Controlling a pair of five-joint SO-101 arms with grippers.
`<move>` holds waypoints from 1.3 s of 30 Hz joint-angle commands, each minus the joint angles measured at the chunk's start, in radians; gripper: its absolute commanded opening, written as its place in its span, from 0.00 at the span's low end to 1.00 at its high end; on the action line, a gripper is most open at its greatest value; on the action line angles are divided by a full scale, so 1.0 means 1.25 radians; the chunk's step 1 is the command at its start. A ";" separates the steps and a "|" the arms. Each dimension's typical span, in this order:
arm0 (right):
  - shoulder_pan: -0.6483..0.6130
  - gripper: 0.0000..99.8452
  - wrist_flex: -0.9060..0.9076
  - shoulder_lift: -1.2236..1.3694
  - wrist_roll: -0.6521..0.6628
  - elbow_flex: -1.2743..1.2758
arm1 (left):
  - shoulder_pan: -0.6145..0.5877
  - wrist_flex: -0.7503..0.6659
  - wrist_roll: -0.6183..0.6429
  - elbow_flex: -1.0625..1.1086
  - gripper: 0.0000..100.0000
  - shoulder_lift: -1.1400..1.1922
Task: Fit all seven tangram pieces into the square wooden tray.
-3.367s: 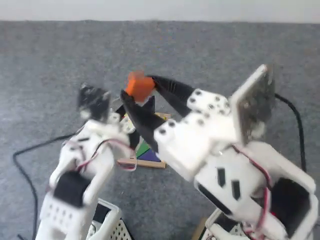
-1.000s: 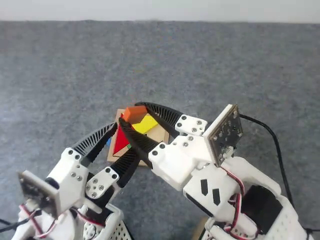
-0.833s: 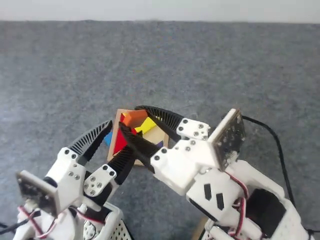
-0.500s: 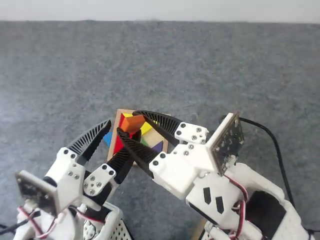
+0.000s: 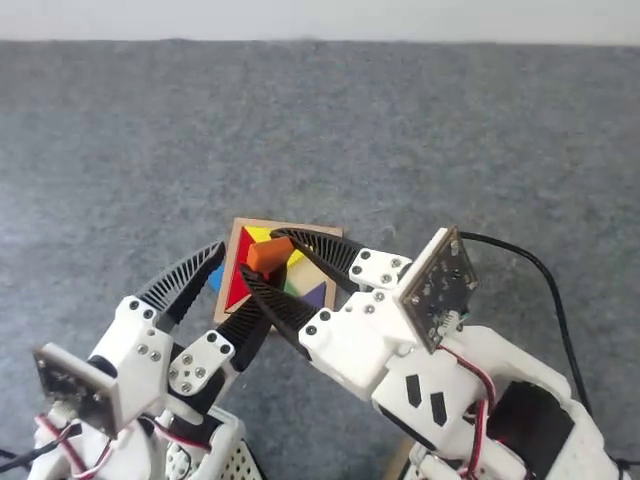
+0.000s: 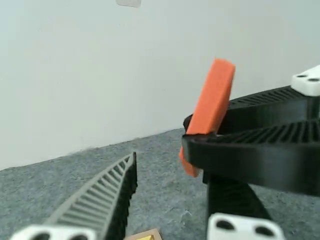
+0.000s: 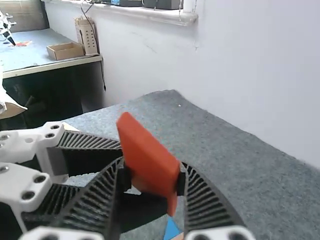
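One flat matte orange slab [image 7: 147,160] is being clenched by the ribbed black right gripper [image 7: 150,182] over the square wooden tray [image 5: 290,225]; the left gripper [image 5: 238,275] is being held spread.

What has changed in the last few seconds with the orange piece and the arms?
The right gripper, shut on the orange piece, came down a little but is still high over the wooden tray. The left gripper rose from a lower pose to the tray's left side, and has stayed there, open. The tray kept its place.
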 commanded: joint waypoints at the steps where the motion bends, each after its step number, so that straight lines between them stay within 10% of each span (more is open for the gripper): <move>1: -0.009 0.01 0.017 -0.017 0.014 -0.022 | -0.018 -0.020 -0.006 -0.024 0.21 -0.002; 29: -0.039 0.01 0.141 -0.004 0.119 -0.139 | -0.056 -0.043 -0.004 0.026 0.21 0.001; 39: 0.293 0.01 -0.073 0.239 0.371 0.088 | -0.319 -0.068 -0.047 0.109 0.21 0.005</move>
